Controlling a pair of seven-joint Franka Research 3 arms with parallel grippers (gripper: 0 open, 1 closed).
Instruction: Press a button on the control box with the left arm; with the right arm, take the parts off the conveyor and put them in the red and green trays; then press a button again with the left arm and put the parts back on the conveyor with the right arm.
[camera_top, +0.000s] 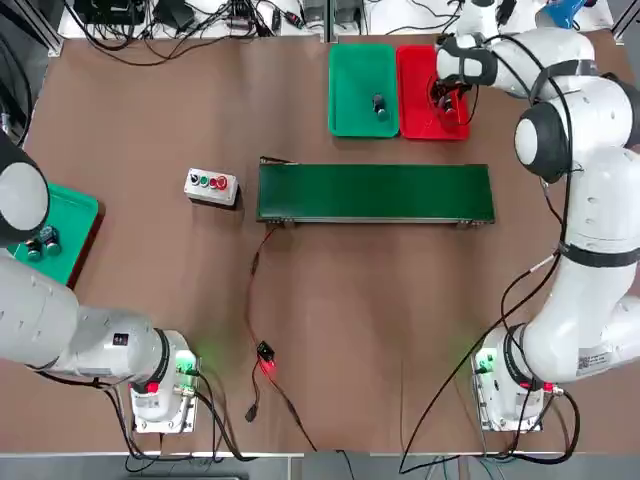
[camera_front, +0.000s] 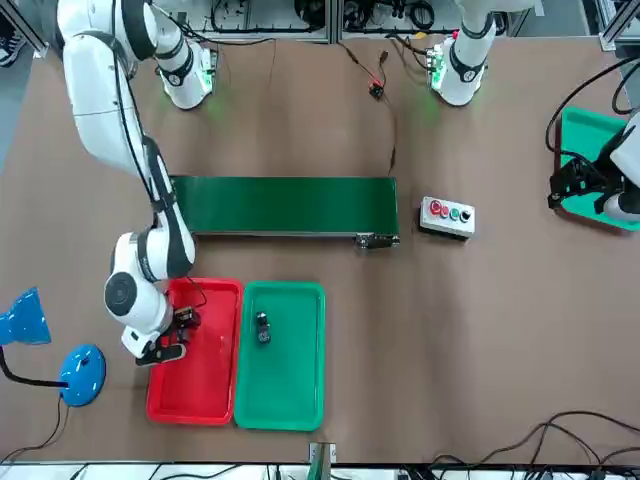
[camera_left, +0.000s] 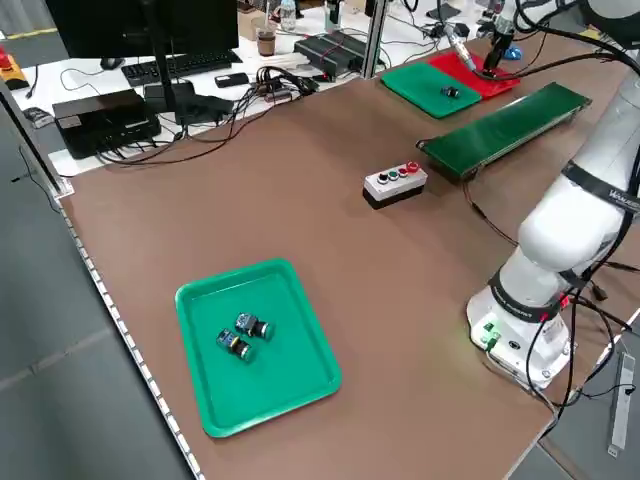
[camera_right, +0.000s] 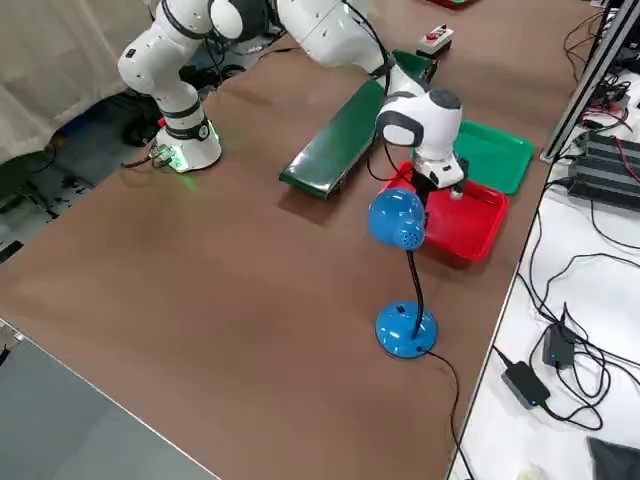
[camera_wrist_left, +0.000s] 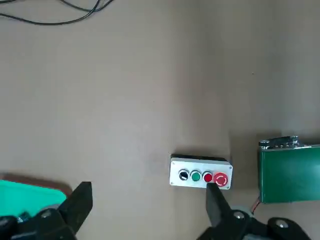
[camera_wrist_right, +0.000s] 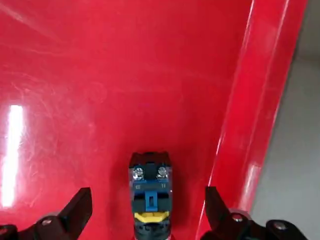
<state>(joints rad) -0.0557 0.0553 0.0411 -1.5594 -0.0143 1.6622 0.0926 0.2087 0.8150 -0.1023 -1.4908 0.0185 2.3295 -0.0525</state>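
With fingers spread, the right gripper (camera_wrist_right: 145, 220) should drop straight down, keeping the small black-and-blue part (camera_wrist_right: 149, 192) in the glossy red plastic tray (camera_wrist_right: 75, 75) centred at six o'clock.

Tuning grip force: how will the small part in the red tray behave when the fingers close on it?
The part looks rigid, blocky plastic, so probably stiff and light. The red tray is glossy, so a nudge might slide it. It lies flat, so rolling seems unlikely.

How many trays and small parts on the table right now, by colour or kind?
Green plastic trays: 2
Red plastic tray: 1
Small button parts: 4, one in the red tray, one in the far green tray, two in the near green tray
Total: 7
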